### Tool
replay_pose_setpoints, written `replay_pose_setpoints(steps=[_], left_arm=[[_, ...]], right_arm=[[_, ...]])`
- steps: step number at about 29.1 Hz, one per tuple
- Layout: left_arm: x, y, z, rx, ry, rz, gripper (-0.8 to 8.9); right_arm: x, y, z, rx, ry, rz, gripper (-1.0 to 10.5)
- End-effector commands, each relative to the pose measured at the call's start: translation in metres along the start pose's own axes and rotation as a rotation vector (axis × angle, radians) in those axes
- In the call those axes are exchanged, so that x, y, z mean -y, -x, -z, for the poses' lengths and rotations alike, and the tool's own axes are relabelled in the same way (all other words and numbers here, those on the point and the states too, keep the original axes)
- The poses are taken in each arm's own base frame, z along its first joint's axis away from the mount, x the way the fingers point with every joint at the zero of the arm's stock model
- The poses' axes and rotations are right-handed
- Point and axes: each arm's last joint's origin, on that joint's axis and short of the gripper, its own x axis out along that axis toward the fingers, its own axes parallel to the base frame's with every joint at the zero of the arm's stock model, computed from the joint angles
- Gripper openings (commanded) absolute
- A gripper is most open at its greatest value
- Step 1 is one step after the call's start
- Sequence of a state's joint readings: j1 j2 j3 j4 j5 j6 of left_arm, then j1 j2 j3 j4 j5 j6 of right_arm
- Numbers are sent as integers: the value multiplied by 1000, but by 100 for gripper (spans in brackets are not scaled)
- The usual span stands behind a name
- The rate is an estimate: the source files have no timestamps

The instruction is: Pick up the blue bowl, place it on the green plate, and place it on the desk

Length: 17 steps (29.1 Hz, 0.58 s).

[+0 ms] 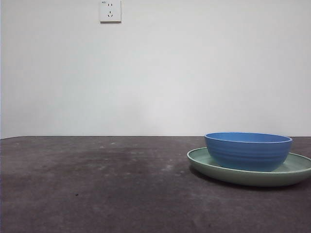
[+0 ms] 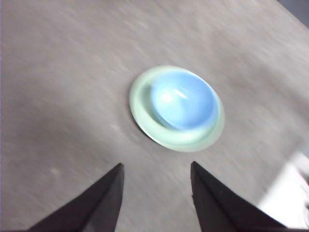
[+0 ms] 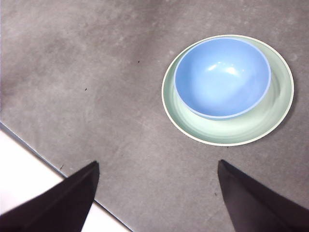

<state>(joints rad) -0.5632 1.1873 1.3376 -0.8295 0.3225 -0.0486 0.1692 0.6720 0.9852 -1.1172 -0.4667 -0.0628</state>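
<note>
The blue bowl point(image 1: 248, 150) stands upright inside the green plate point(image 1: 204, 162) on the desk point(image 1: 97, 189), at the right of the front view. Neither arm shows in the front view. In the left wrist view the bowl point(image 2: 183, 100) sits on the plate point(image 2: 140, 108), blurred, well ahead of my open, empty left gripper point(image 2: 157, 169). In the right wrist view the bowl point(image 3: 222, 77) rests in the plate point(image 3: 241, 130), off to one side of my open, empty right gripper point(image 3: 157, 166), which is high above the desk.
A white wall with a power socket point(image 1: 110, 10) stands behind the desk. The desk's edge and a pale floor point(image 3: 29, 169) show in the right wrist view near the jaws. A pale patch point(image 2: 289, 193) shows at the corner of the left wrist view.
</note>
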Motion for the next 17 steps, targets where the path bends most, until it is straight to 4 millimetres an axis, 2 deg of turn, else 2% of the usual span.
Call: replay_pose_setpoints(steps=[1, 6, 9, 17], left_arm=[[3, 3, 19, -3, -36, 55, 226], [5, 3, 55, -21, -33, 186, 226], [5, 3, 69, -37, -29, 224, 226], [5, 1, 73, -46, -24, 237, 226]], right_arm=[[-1, 2, -4, 16, 3, 3, 393], [-1, 2, -3, 12, -1, 3, 393], [-1, 2, -3, 8, -5, 2, 393], [-1, 2, -2, -1, -10, 2, 393]])
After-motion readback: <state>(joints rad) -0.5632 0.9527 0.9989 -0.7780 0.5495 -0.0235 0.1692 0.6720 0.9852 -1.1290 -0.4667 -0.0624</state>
